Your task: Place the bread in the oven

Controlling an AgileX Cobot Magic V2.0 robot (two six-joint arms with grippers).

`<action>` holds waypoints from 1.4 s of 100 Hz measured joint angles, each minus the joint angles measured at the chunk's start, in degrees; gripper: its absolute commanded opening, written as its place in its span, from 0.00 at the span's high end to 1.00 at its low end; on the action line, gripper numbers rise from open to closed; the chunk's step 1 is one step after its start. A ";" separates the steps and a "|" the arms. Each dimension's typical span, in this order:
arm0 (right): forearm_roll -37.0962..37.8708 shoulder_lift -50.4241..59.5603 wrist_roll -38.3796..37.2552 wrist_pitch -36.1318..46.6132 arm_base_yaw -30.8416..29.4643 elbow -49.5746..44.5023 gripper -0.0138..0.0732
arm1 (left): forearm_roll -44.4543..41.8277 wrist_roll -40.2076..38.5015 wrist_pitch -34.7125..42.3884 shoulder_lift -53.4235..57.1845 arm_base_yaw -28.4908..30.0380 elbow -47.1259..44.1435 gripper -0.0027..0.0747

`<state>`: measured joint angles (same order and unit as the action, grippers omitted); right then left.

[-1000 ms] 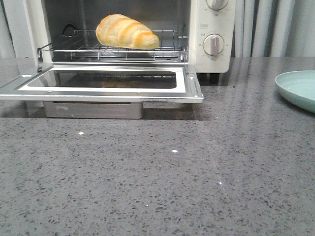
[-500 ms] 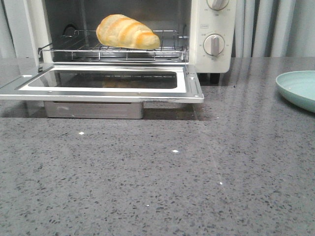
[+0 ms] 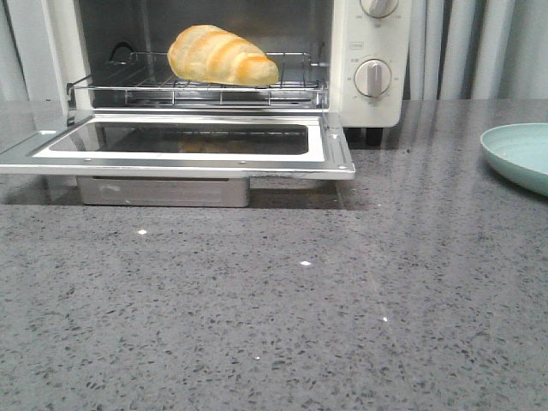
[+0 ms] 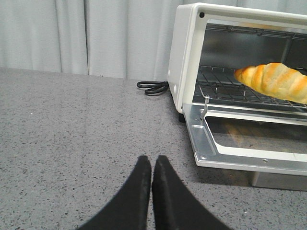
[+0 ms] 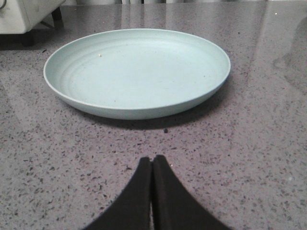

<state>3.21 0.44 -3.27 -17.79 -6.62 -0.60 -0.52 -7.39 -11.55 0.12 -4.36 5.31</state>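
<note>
One bread (image 3: 221, 55), one oven (image 3: 368, 94), one plate (image 5: 136, 72).

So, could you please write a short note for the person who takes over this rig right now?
Left end effector: shut, empty, above the counter to the left of the oven.
Right end effector: shut, empty, just short of the light green plate, which holds nothing.
The bread lies on the wire rack inside the oven.
Done: bread is in the oven.
Left: the oven door is folded down, open; close it only if that is wanted.
</note>
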 measured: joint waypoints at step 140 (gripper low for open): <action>0.00 0.00 0.11 -1.33 0.00 0.00 0.92 | -0.35 0.00 -0.89 0.00 0.24 -5.47 0.99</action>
<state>3.21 0.44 -3.16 -19.12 -6.62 -0.60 -0.87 -7.39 -12.44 0.12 -4.12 -0.17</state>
